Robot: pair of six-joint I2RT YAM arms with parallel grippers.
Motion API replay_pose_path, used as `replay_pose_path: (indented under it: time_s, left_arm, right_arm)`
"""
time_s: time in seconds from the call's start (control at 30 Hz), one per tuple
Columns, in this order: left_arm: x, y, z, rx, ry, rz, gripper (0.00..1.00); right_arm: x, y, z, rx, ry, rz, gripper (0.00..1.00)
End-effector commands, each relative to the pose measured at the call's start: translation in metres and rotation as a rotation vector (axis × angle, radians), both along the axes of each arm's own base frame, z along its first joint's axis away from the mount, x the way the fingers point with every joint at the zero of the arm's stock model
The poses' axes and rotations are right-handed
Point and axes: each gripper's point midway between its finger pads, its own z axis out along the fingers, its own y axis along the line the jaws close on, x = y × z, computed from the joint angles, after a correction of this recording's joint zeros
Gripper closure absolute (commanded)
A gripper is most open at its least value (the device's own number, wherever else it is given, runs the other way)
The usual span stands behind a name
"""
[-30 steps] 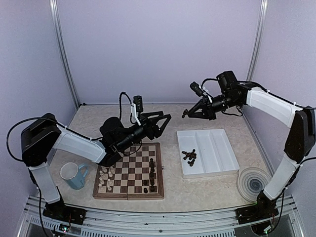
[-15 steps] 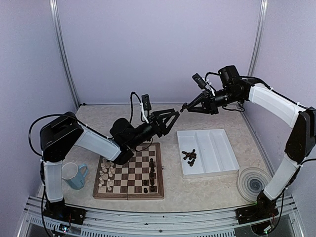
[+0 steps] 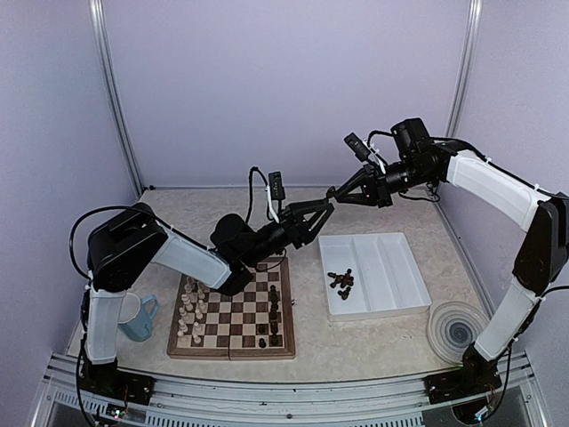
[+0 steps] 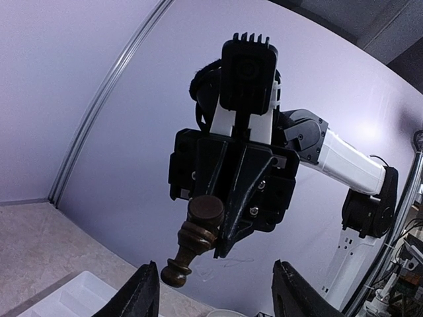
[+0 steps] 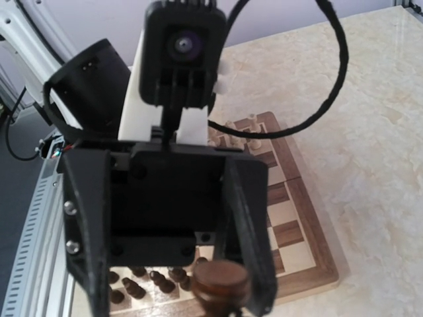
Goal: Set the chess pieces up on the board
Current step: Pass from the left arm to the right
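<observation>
two tools meeting in the air above the desk, past the far right corner of the board

the right tool is pinching one dark chess piece; the left tool is facing it with fingers spread, holding nothing. a blue mug is standing left of the board, partly hidden by the left arm. a ribbed round disc is lying at the near right. the white tray is holding a cluster of dark pieces in its left compartment. cream pieces are standing in the board's left files and dark pieces in its right file. the left wrist view is showing the held piece tilted, head down, above the spread fingers. the right wrist view is showing the left tool face-on, blocking most of the board. in the top view the held piece is too small to make out.
</observation>
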Motion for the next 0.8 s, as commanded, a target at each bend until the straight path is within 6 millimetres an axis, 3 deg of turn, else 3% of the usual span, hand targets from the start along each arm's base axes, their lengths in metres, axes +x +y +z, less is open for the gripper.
replay_pose_path:
  time_s: [0.0,0.43,0.77]
  left_arm:
    - [-0.0045,0.0040,0.0109,-0.048,-0.031,-0.017,0.44]
    - [-0.0025,0.0098,0.0170,-0.073,-0.029,-0.006,0.69]
    - [0.0039,0.0056,0.0113,-0.054,0.014,0.005,0.72]
  right_arm:
    - [-0.0025,0.0032,0.0030,0.004,0.005,0.014,0.92]
    - [0.0015,0.0039,-0.0031,-0.006,0.011,0.004,0.92]
    - [0.0013,0.0033,-0.0032,-0.005,0.010,-0.002,0.92]
